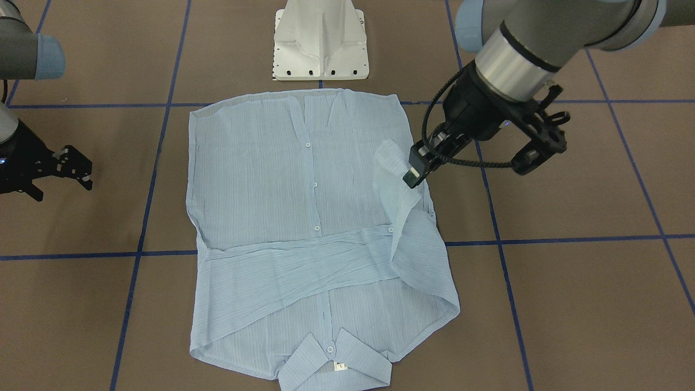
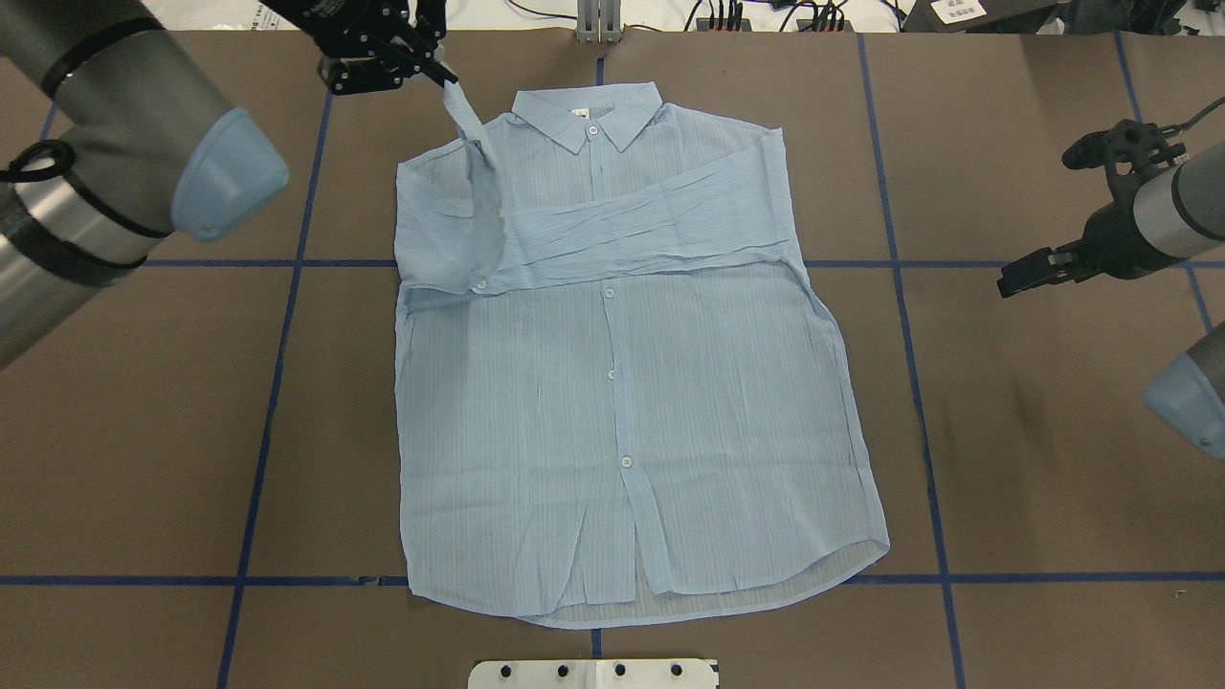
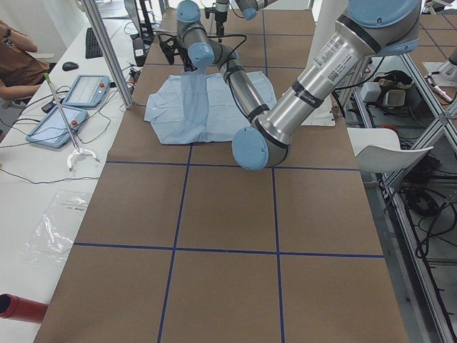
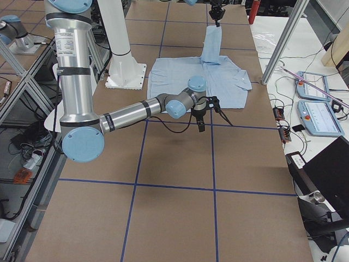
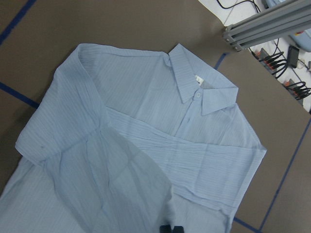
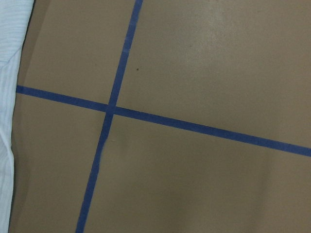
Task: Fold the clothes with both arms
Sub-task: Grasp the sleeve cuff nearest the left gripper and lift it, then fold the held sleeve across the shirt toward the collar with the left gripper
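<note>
The pale-blue striped shirt [image 2: 622,402] lies flat and buttoned on the brown table, front up, with its collar [image 2: 586,113] on the side away from the robot. One sleeve [image 2: 651,230] is folded across the chest. My left gripper [image 2: 442,81] is shut on the end of the other sleeve [image 2: 478,163] and holds it up above the shirt's shoulder. This also shows in the front-facing view, with the left gripper [image 1: 411,175] and the sleeve [image 1: 393,184]. In the left wrist view the sleeve [image 5: 116,189] hangs from the fingertips [image 5: 170,228]. My right gripper [image 1: 62,187] is open and empty, off to the shirt's side.
The white pedestal base [image 1: 320,43] stands at the shirt's hem side. Blue tape lines [image 6: 112,109] grid the table. The right wrist view shows bare table and the shirt's edge [image 6: 7,48]. A desk with tablets [image 3: 71,107] and an aluminium post [image 3: 107,50] border the collar side.
</note>
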You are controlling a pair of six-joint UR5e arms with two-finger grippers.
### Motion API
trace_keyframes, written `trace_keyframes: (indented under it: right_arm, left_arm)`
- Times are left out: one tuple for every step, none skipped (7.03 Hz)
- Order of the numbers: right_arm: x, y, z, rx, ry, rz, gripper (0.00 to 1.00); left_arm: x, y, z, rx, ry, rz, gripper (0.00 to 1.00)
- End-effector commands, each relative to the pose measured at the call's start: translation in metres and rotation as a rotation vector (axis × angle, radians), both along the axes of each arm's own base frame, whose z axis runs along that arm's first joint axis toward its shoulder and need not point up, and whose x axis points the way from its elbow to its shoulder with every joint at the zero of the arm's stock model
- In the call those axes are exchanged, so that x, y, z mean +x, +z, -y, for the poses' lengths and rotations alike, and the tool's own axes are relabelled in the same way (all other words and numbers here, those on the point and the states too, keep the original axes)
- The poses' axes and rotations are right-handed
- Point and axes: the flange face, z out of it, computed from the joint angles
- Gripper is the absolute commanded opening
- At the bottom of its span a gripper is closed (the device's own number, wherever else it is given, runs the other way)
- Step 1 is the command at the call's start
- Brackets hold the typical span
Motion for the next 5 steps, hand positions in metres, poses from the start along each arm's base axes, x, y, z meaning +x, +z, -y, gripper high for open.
trace_keyframes:
  right_arm:
    - [0.000, 0.002, 0.000, -0.001, 0.001, -0.004, 1.00]
    - [-0.001, 0.004, 0.001, -0.007, 0.000, -0.007, 1.00]
    - [-0.001, 0.006, 0.001, -0.009, 0.001, -0.008, 1.00]
    - [-0.001, 0.007, 0.001, -0.011, 0.001, -0.009, 1.00]
    - [-0.002, 0.007, 0.002, -0.012, 0.003, -0.010, 1.00]
  left_arm:
    - [0.023, 0.010, 0.040, -0.099, -0.071, -0.117, 0.00]
    - [0.026, 0.000, 0.039, -0.124, -0.082, -0.160, 0.00]
    - [0.055, -0.019, 0.044, -0.129, -0.070, -0.156, 0.00]
    - [0.111, -0.033, 0.029, -0.129, -0.099, -0.143, 0.00]
    - [0.176, -0.045, 0.013, -0.132, -0.107, -0.116, 0.00]
